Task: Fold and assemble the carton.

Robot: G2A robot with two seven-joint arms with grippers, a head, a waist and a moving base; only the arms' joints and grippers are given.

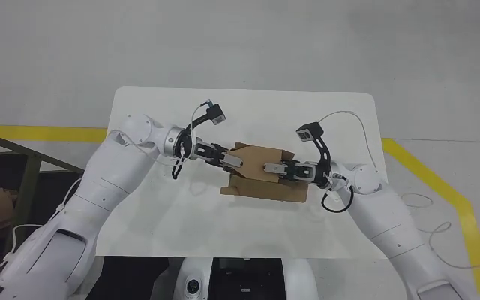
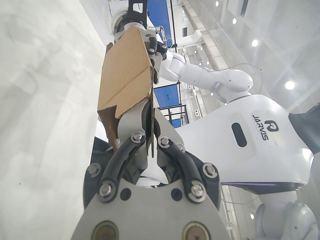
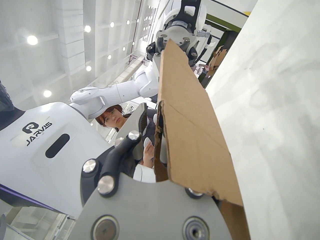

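Observation:
A brown cardboard carton [image 1: 262,171], partly folded, is held between both arms over the middle of the white table [image 1: 150,120]. My left gripper [image 1: 234,160] is at its left end. In the left wrist view the left gripper [image 2: 151,109] is shut on the thin edge of a carton [image 2: 125,76] panel. My right gripper [image 1: 280,169] grips the opposite end. In the right wrist view the right gripper [image 3: 150,117] straddles a wall of the carton [image 3: 192,136]; one finger [image 3: 140,119] shows and the other is hidden behind the cardboard.
The tabletop around the carton is bare white surface. A yellow floor line [image 1: 45,133] runs beyond the table's left and right sides. A dark rack with cardboard scraps [image 1: 9,199] stands off the table's left edge.

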